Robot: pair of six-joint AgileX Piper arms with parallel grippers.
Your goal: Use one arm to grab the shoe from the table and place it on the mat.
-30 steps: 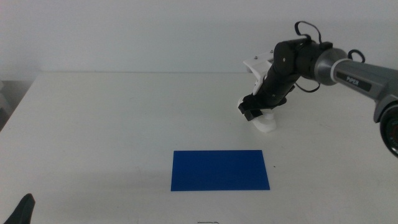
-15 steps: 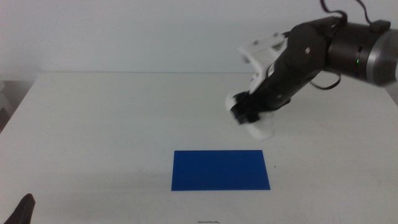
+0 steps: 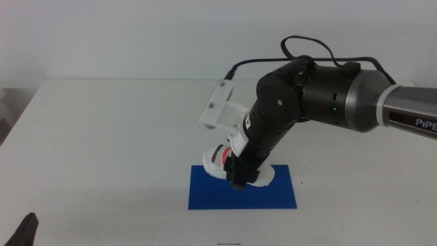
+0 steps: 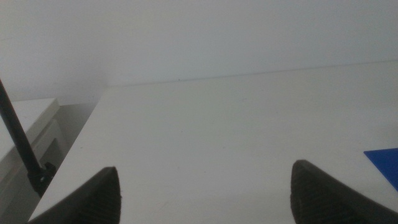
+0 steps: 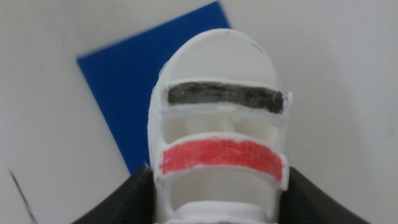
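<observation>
Shoe (image 5: 217, 143): small, rigid-looking, probably light; chunky sole and strapped upper give firm flanks for a hold across the rear sides. Right gripper (image 3: 240, 176) pinches it there, jaws pressed on either flank. Shoe sits over the far edge of the mat (image 3: 225, 198); whether the sole touches the mat is unclear. Left gripper (image 4: 205, 193) waits at the near left, jaws spread, holding nothing.
</observation>
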